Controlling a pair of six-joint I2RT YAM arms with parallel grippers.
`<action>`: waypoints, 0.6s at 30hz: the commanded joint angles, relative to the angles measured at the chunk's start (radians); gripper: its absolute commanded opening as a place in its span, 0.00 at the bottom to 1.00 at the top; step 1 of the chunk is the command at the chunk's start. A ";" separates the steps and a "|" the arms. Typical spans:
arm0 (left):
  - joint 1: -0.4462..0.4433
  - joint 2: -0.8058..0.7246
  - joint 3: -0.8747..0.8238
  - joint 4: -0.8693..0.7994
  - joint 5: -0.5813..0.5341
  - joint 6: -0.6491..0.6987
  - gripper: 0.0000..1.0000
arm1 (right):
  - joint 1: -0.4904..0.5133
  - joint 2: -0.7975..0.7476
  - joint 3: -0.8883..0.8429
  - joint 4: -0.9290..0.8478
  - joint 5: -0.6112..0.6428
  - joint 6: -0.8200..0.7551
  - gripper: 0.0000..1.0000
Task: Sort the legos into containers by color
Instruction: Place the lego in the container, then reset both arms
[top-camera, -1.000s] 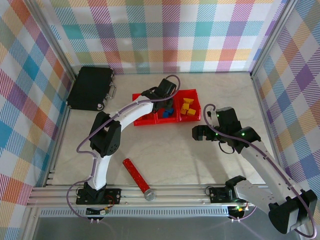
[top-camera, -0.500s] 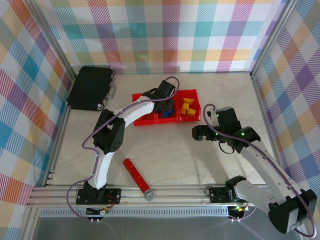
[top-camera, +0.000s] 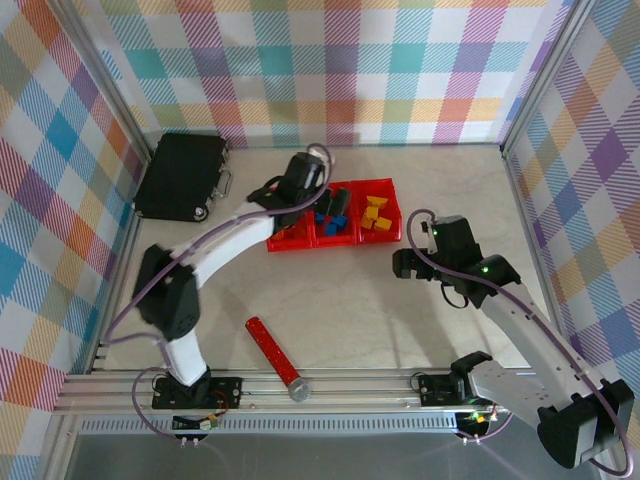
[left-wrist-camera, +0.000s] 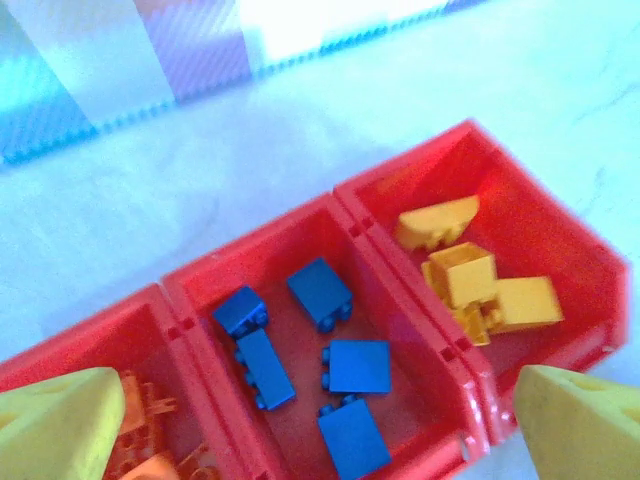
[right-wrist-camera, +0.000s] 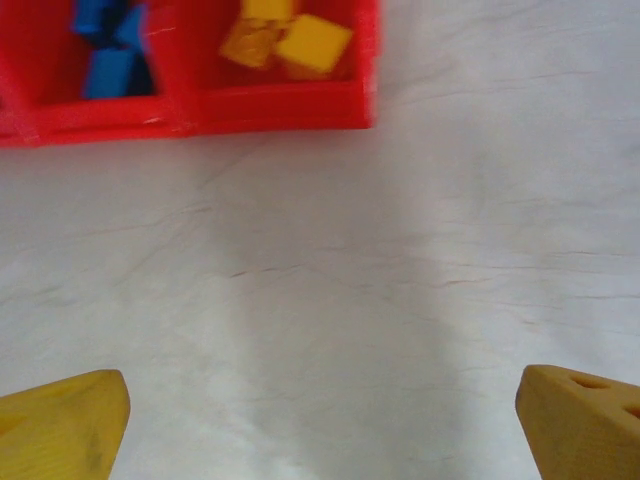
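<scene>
"So, what's changed with the left gripper (left-wrist-camera: 320, 425)?"
"It's risen higher over the middle of the red bins (left-wrist-camera: 345, 195), jaws spread wide, empty."
"And the bricks?"
"Orange bricks (left-wrist-camera: 150, 455) left, blue bricks (left-wrist-camera: 320, 290) middle, yellow bricks (left-wrist-camera: 470, 280) right. The right gripper (right-wrist-camera: 320, 420) hovers over the tabletop (right-wrist-camera: 400, 280), jaws apart, holding nothing."

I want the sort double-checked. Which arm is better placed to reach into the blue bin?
Left, probably: the left claw hangs open above the containers, blue legos framed between its fingers in its wrist view. The right claw is off over bare table.
</scene>
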 joint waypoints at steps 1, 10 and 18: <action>-0.001 -0.181 -0.151 0.115 -0.002 0.005 1.00 | -0.010 -0.042 -0.053 0.032 0.255 0.050 0.99; 0.131 -0.679 -0.672 0.234 -0.085 -0.084 0.99 | -0.013 -0.400 -0.481 0.729 0.372 -0.106 0.99; 0.496 -0.856 -0.937 0.227 -0.014 -0.238 0.99 | -0.195 -0.391 -0.621 0.952 0.311 -0.144 0.99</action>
